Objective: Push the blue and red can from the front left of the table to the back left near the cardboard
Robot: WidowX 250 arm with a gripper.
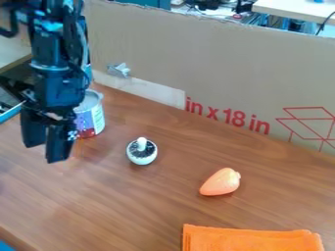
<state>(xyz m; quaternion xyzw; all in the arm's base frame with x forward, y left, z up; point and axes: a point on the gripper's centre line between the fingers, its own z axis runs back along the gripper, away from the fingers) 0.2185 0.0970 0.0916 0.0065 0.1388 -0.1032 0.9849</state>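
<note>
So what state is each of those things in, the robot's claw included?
Gripper: open, empty.
Can: upright, partly hidden behind the gripper.
Small round black-and-white object: upright, white knob on top.
Orange carrot-like object: lying on its side.
Orange cloth: folded, lying flat.
Cardboard: standing upright.

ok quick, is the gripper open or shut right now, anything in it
Gripper: open, holding nothing, with the can partly behind it in this view.
</note>
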